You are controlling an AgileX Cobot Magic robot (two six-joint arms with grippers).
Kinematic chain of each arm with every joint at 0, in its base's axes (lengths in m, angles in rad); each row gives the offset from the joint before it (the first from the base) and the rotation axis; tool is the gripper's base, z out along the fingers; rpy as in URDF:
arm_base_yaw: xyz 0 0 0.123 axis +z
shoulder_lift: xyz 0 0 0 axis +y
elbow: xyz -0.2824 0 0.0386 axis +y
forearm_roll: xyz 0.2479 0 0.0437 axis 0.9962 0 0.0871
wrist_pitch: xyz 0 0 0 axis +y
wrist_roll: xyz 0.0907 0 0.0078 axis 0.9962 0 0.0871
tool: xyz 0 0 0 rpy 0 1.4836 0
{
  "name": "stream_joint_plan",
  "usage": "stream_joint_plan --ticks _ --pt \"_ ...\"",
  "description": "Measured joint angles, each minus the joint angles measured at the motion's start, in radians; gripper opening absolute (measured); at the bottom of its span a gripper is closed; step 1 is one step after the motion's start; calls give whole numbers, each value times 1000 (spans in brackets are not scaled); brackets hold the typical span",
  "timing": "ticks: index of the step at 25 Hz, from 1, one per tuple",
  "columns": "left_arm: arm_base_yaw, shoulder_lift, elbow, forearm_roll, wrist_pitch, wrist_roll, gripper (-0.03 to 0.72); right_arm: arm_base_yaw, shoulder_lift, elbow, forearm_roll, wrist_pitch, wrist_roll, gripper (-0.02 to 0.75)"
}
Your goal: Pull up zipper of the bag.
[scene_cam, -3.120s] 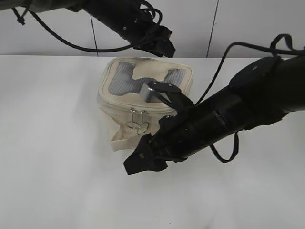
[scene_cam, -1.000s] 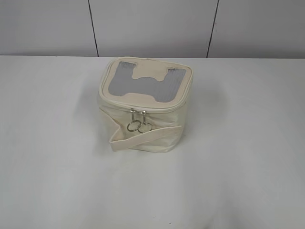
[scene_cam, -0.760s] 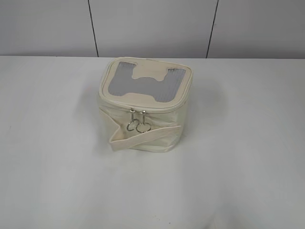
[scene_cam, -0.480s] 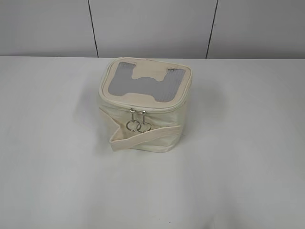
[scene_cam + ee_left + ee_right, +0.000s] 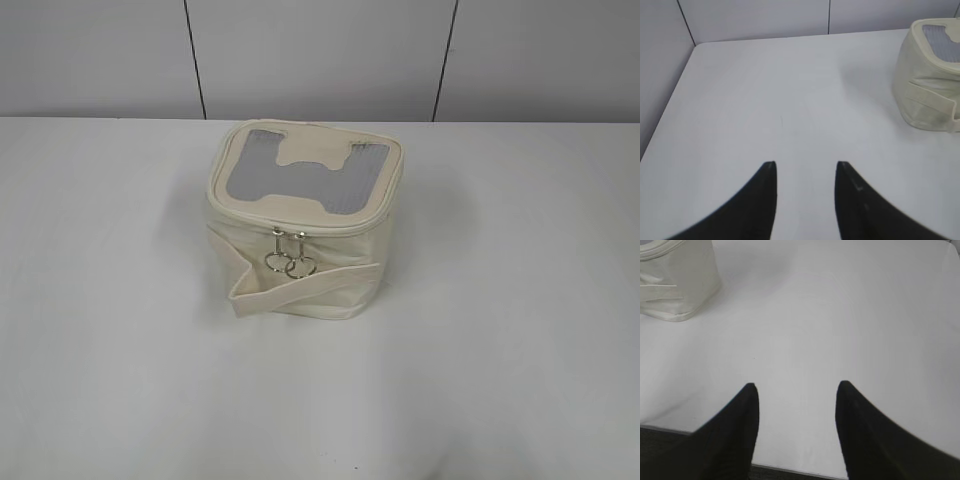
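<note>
The small cream bag (image 5: 300,215) stands on the white table (image 5: 500,350), its grey mesh lid panel facing up. The zipper (image 5: 310,231) runs round the lid rim, and its two silver sliders with ring pulls (image 5: 289,258) hang side by side on the front face. A wide cream strap (image 5: 300,290) wraps the body. Neither arm shows in the exterior view. My left gripper (image 5: 805,165) is open and empty over bare table, with the bag (image 5: 930,85) far to its upper right. My right gripper (image 5: 797,387) is open and empty near the table's front edge, with the bag (image 5: 675,280) at upper left.
A grey panelled wall (image 5: 320,60) stands behind the table. In the left wrist view the table's left edge (image 5: 670,100) meets a side wall. In the right wrist view the table's near edge (image 5: 790,472) lies just under the fingers.
About three seconds ago both arms were over and in front of the bag; they have since withdrawn out of the exterior view. Over the last second nothing moves but a slight swing of the ring pulls.
</note>
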State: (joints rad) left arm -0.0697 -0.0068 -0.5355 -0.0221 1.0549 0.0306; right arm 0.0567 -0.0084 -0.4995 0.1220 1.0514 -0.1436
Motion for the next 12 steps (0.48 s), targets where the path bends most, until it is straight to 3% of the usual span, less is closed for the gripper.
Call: stream_joint_plan --ticks 12 --pt "-4 0 0 0 0 0 274 -1 0 0 0 0 0 399"
